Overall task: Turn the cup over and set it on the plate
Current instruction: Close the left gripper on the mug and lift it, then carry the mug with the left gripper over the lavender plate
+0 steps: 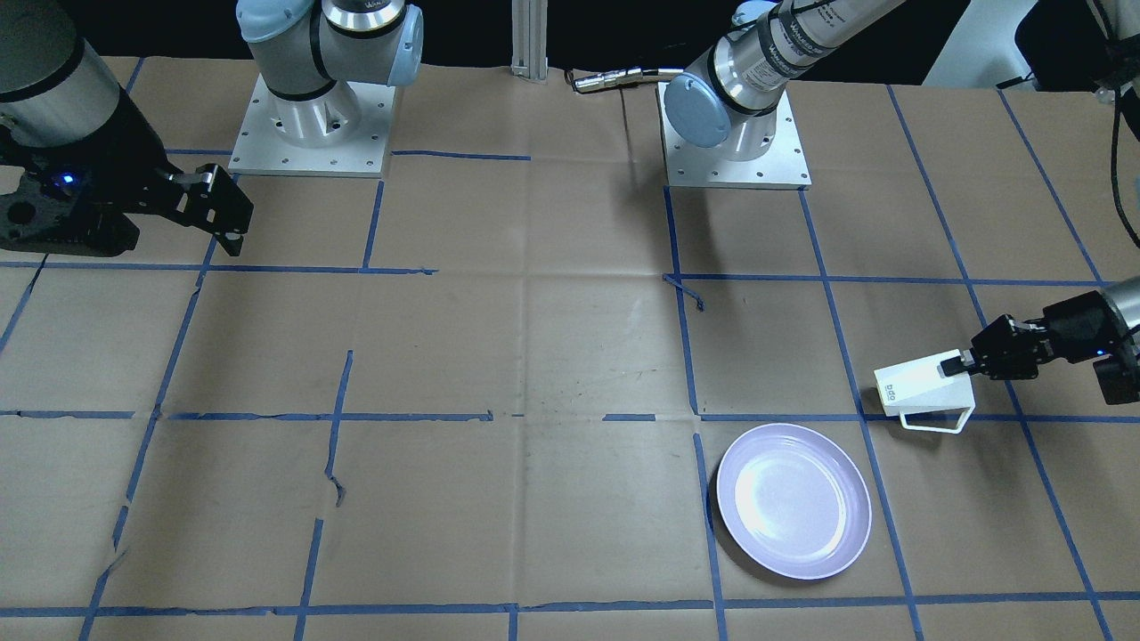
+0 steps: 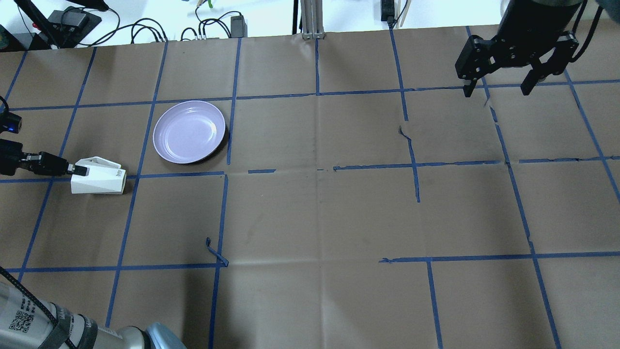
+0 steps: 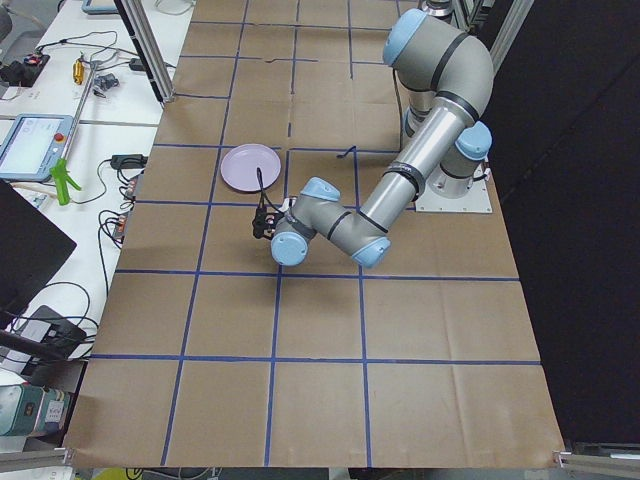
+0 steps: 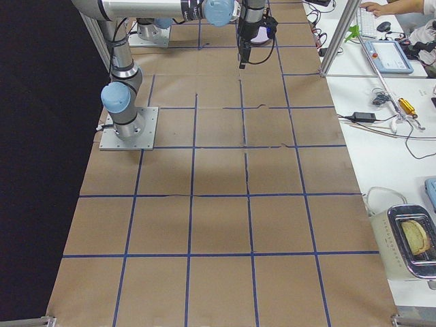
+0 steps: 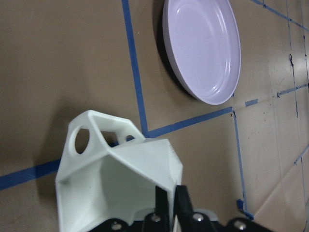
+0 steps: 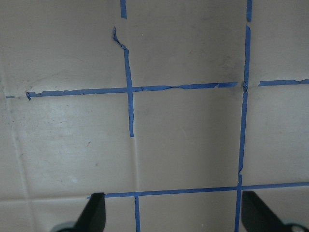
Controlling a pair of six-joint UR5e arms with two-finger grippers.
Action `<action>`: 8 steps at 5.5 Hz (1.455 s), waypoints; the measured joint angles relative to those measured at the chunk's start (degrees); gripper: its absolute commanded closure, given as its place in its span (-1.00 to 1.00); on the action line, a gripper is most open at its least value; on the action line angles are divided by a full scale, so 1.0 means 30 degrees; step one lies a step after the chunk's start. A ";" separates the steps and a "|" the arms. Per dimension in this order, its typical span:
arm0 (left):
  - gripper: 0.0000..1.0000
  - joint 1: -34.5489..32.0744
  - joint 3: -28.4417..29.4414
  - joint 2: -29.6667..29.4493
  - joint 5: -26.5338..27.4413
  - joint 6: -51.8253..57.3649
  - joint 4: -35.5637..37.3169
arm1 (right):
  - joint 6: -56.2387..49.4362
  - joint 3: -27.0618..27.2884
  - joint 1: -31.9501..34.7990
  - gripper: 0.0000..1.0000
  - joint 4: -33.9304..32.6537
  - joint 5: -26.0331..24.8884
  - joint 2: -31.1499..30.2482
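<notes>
The plate (image 1: 793,500) is laid flat on the paper-covered table (image 1: 570,356). Near it, apart, the cup (image 1: 922,392) is held sideways, its wall pinched by the left gripper (image 1: 955,365). The right gripper (image 2: 496,91) is spread wide, far off.

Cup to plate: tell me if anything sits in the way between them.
Nothing visible does. Between the cup, gripped on its side by the left gripper, and the plate lies only bare paper with blue tape lines.
</notes>
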 measured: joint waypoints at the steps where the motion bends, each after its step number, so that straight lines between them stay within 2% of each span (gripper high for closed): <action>1: 1.00 -0.0454 0.0070 0.0911 -0.0126 -0.1172 0.0069 | 0.0000 0.0000 0.0000 -1.00 0.0000 0.0000 0.0000; 3: 1.00 -0.2641 0.0126 0.2905 0.0157 -0.3669 0.1000 | 0.0000 0.0000 -0.0001 -1.00 0.0000 0.0000 0.0000; 4: 1.00 -0.4345 0.0125 0.3609 0.1189 -0.5076 0.2539 | 0.0000 0.0000 0.0000 -1.00 0.0001 0.0000 0.0000; 6: 1.00 -0.8468 0.0029 0.3907 0.4520 -0.7755 0.6670 | 0.0000 0.0000 0.0000 -1.00 0.0000 0.0000 -0.0001; 8: 1.00 -1.2065 -0.0393 0.3381 0.8347 -0.8391 1.0519 | 0.0000 0.0000 0.0000 -1.00 0.0000 0.0000 -0.0001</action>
